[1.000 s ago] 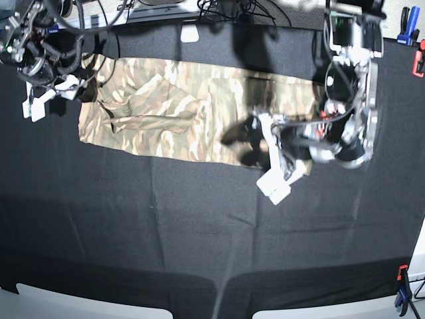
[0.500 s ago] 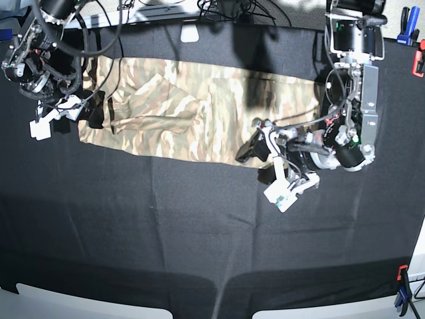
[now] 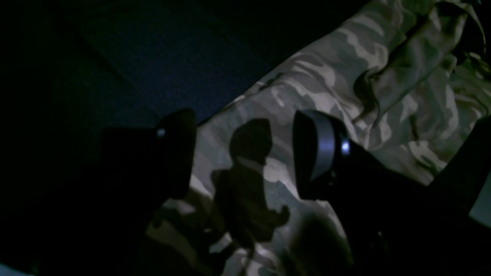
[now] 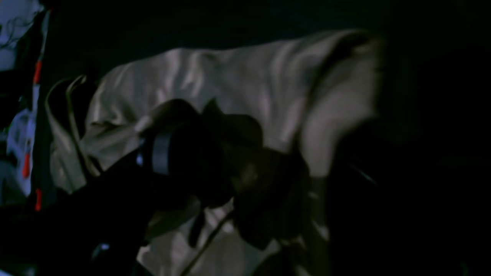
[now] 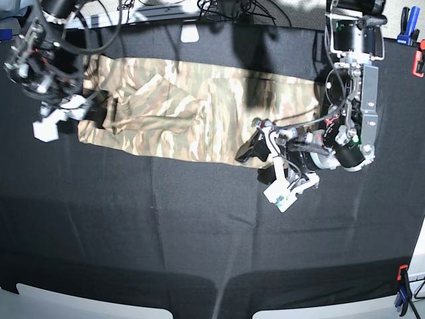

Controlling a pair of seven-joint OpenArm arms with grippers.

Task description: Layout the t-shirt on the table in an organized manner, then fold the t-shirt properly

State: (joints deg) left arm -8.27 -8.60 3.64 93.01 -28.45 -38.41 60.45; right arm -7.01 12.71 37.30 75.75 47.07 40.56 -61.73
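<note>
Soft tan-and-olive camouflage cloth t-shirt (image 5: pixel 192 119): matt, creased woven fabric. Wide table (image 5: pixel 166 226) under matt black cloth, faintly wrinkled. Black gripper fingers (image 3: pixel 318 153): smooth hard plastic, slight sheen. Blue-and-orange clamp (image 5: pixel 402 292), table's edge: glossy plastic.
</note>
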